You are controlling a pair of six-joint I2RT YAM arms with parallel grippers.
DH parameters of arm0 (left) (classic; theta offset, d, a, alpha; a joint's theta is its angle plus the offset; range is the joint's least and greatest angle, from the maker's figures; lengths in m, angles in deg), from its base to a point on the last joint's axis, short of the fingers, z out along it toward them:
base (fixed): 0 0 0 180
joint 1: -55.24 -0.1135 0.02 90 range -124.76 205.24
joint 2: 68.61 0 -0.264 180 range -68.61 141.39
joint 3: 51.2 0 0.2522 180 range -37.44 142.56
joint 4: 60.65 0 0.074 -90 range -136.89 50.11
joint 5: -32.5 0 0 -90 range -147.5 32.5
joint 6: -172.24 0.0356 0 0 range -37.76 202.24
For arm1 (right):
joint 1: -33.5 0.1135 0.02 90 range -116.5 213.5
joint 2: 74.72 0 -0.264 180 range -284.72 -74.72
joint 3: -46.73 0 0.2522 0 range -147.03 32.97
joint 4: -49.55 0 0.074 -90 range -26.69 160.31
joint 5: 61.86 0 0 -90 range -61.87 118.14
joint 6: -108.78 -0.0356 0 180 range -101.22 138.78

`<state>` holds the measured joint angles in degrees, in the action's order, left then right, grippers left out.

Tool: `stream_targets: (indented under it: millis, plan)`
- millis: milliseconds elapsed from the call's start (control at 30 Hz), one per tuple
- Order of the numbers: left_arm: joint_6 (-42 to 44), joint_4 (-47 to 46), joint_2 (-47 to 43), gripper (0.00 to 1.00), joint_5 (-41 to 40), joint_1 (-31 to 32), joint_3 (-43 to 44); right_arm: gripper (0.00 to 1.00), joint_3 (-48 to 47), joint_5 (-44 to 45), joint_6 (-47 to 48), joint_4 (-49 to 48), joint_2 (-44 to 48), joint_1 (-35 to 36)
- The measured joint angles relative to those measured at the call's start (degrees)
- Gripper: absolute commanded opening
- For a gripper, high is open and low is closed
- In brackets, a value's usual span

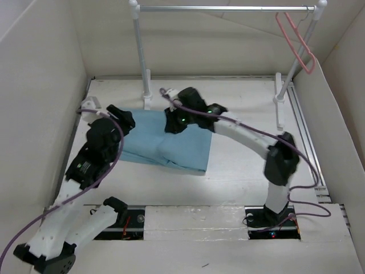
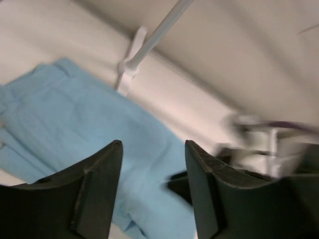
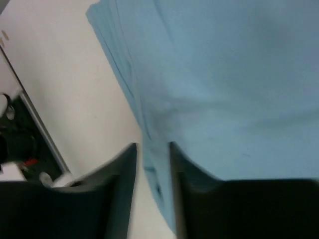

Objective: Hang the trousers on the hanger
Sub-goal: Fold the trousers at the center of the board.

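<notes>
Trousers point(image 1: 170, 144) lie folded flat on the counter point(image 1: 239, 171), with both sets of jaws over them.
We see the left jaws wide apart and holding nothing, above the cloth's left edge. The right jaws stand at a narrow gap over the cloth's middle, blue cloth showing in the gap; we cannot tell if they pinch it. The hanger point(image 1: 295, 43) hangs on the rail point(image 1: 222, 8), well apart at far right.

Trousers point(image 1: 171, 145) – soft matt cloth; rail point(image 1: 222, 8) – shiny metal; table point(image 1: 234, 171) matt white.
</notes>
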<state>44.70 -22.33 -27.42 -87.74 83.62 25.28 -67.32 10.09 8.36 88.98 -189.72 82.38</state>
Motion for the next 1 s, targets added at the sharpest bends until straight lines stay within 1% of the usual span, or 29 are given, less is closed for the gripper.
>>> stream_targets:
  millis: [33, 67, 167, 233, 267, 333, 467, 533, 600, 700, 733, 800, 833, 867, 900, 933, 967, 1000]
  plan:
    - [-0.2, -0.7, 1.7, 0.5, 0.0, 0.0, -2.1, 0.05, 3.1, 0.2, 1.0, -0.1, 5.3, -1.3]
    - [-0.4, -1.4, 4.2, 0.5, 0.2, 0.0, -3.8, 0.0, 6.6, 0.8, 1.5, -1.3, 10.9, -2.5]
    - [-0.5, -4.7, 14.6, 0.5, 1.3, -1.1, -6.9, 0.0, 18.1, 2.2, 3.1, -4.7, 26.0, -5.1]
    - [-0.3, -8.8, 22.7, 0.5, 4.5, -3.5, -8.6, 0.01, 26.6, 2.4, 3.6, -7.0, 32.4, -5.3]
    - [-0.2, -10.6, 26.4, 0.49, 7.1, -5.9, -9.8, 0.0, 30.2, 2.3, 3.7, -7.9, 33.8, -5.3]
    - [-0.3, -13.7, 32.0, 0.48, 12.0, -12.2, -12.6, 0.0, 36.0, 1.7, 3.8, -10.1, 32.9, -5.3]
    - [-1.1, -18.3, 41.0, 0.46, 21.3, -28.2, -17.6, 0.0, 42.3, 1.6, 4.2, -10.5, 22.7, -5.7]
    - [-2.3, -20.8, 43.7, 0.45, 26.0, -34.6, -20.2, 0.0, 45.7, 2.0, 4.4, -10.7, 20.2, -6.1]
    - [-3.7, -23.9, 43.3, 0.44, 31.6, -38.8, -21.8, 0.0, 48.9, 1.9, 4.6, -12.7, 20.7, -7.0]
    - [-4.9, -26.5, 40.8, 0.44, 36.7, -41.5, -25.3, 0.0, 50.7, 1.0, 5.7, -13.4, 22.6, -8.8]
    - [-5.0, -26.2, 39.4, 0.44, 37.4, -41.9, -26.3, 0.0, 50.6, 0.8, 6.4, -12.7, 23.1, -9.4]
    - [-5.0, -23.2, 35.2, 0.44, 38.1, -42.2, -27.7, 0.04, 49.1, 0.8, 8.9, -8.8, 24.0, -10.2]
    - [-5.0, -20.5, 32.3, 0.42, 38.3, -42.3, -27.9, 0.09, 47.6, 1.1, 10.1, -6.2, 24.9, -10.4]
    - [-5.0, -19.0, 32.0, 0.38, 38.5, -42.3, -27.9, 0.1, 45.2, 1.4, 11.3, -2.9, 25.8, -10.6]
    - [-5.0, -18.1, 27.0, 0.29, 38.3, -41.8, -27.5, 0.11, 42.0, 1.7, 12.8, 0.2, 26.8, -10.7]
    - [-5.1, -15.7, 24.7, 0.21, 36.9, -40.6, -26.3, 0.12, 38.4, 2.1, 14.1, 2.7, 27.7, -10.9]
    - [-4.9, -13.9, 22.4, 0.06, 36.0, -38.9, -24.4, 0.1, 33.0, 2.5, 15.7, 5.0, 28.7, -11.1]
    - [-4.7, -13.0, 20.8, 0.0, 35.7, -36.7, -21.9, 0.08, 27.9, 2.7, 16.9, 6.3, 29.8, -12.1]
